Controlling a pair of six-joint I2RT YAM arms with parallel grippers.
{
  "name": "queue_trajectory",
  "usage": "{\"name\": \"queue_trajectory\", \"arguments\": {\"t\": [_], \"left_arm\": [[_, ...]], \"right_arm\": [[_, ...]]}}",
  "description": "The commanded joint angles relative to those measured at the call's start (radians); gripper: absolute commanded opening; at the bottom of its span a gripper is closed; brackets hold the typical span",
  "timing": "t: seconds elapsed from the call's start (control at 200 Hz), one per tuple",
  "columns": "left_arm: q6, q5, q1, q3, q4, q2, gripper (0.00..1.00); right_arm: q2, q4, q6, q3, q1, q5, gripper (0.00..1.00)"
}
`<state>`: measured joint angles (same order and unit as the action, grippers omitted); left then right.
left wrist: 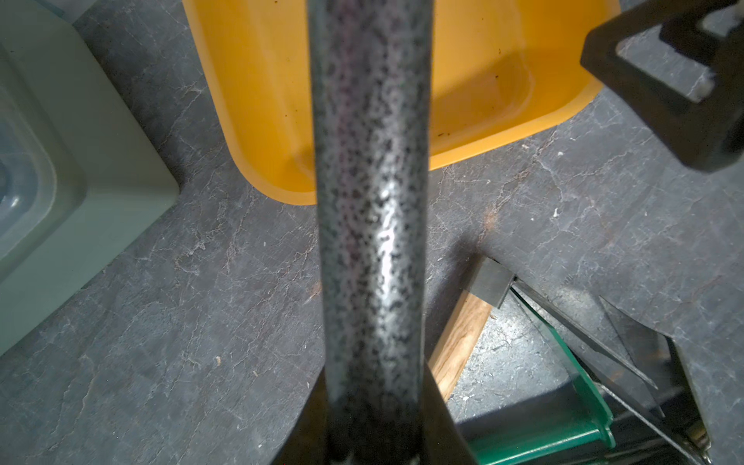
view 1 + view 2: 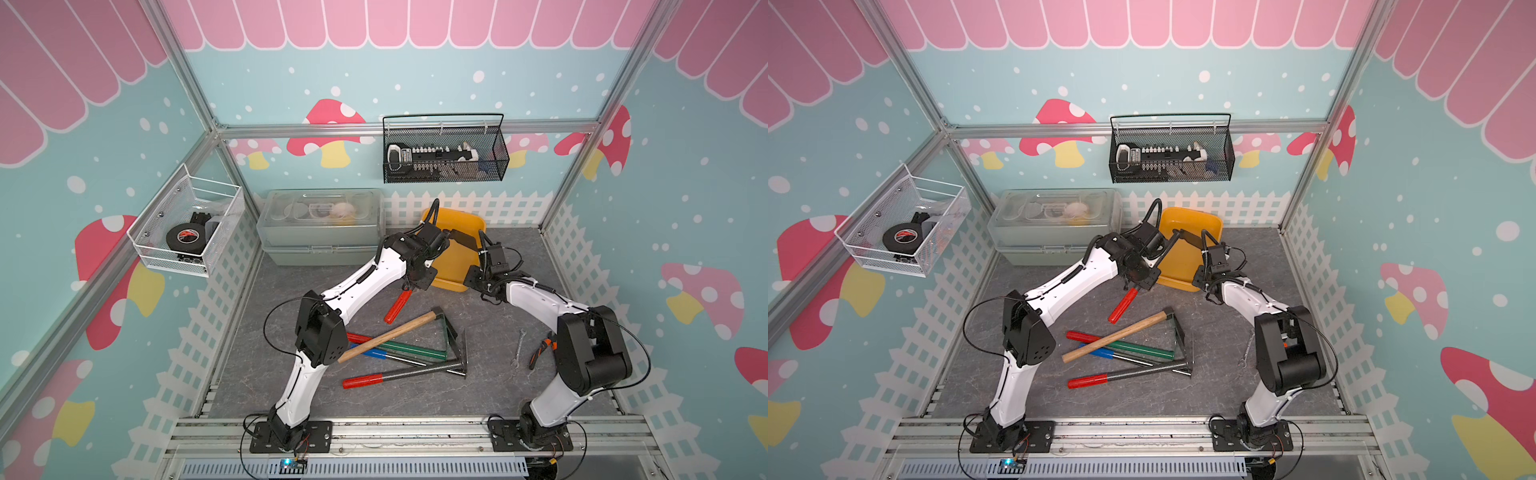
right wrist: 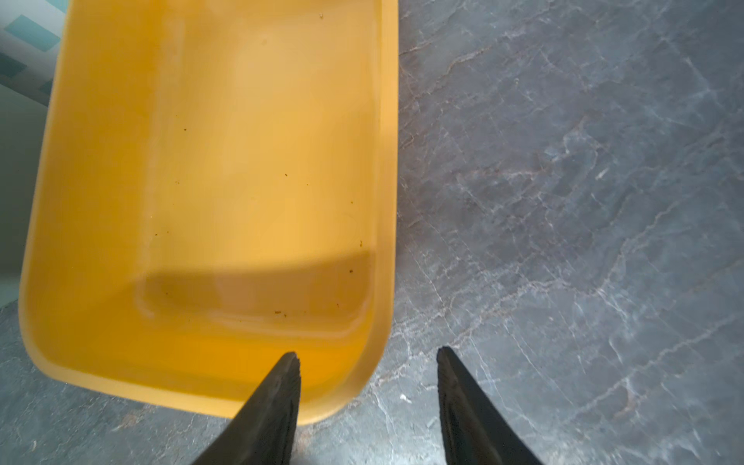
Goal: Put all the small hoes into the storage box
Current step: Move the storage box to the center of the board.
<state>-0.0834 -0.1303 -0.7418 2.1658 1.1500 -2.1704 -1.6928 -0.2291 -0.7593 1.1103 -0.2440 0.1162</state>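
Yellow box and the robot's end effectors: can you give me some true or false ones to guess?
1. The storage box has no tool lying in it. True.
2. The left end effector holds the small hoe. True.
3. The hoe's handle is blue. False: it is red.
4. The right end effector is shut. False: its jaws stand open at the box's corner.
5. The hammer lies in the box. False: it lies on the table, across other tools.

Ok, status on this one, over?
Left end effector shut on small hoe, its blade over storage box, not in yet. Right end effector open, straddling the box rim beside the blade. Box empty.
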Motion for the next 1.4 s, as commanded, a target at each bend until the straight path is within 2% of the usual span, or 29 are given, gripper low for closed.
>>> {"name": "queue_trajectory", "arguments": {"t": [0.0,0.415,0.605,0.791,1.176,1.391], "left_arm": [[-0.014,-0.026,0.002,0.000,-0.019,0.029,0.00],[-0.006,-0.039,0.018,-0.030,-0.004,0.053,0.00],[-0.004,-0.036,0.021,-0.029,0.005,0.054,0.00],[-0.009,-0.027,0.020,0.002,0.040,0.047,0.00],[-0.096,0.007,0.039,0.107,0.109,-0.025,0.00],[-0.170,0.024,0.051,0.181,0.135,-0.075,0.00]], "right_arm": [[-0.046,-0.005,0.001,0.053,-0.004,0.030,0.49],[-0.140,-0.016,0.023,0.099,-0.003,0.037,0.33],[-0.126,-0.017,0.042,0.081,-0.003,0.043,0.24],[-0.075,-0.018,0.094,0.043,-0.003,0.028,0.09],[0.044,-0.031,0.087,-0.070,-0.003,-0.029,0.10],[0.097,-0.022,0.085,-0.128,-0.003,-0.037,0.16]]}}
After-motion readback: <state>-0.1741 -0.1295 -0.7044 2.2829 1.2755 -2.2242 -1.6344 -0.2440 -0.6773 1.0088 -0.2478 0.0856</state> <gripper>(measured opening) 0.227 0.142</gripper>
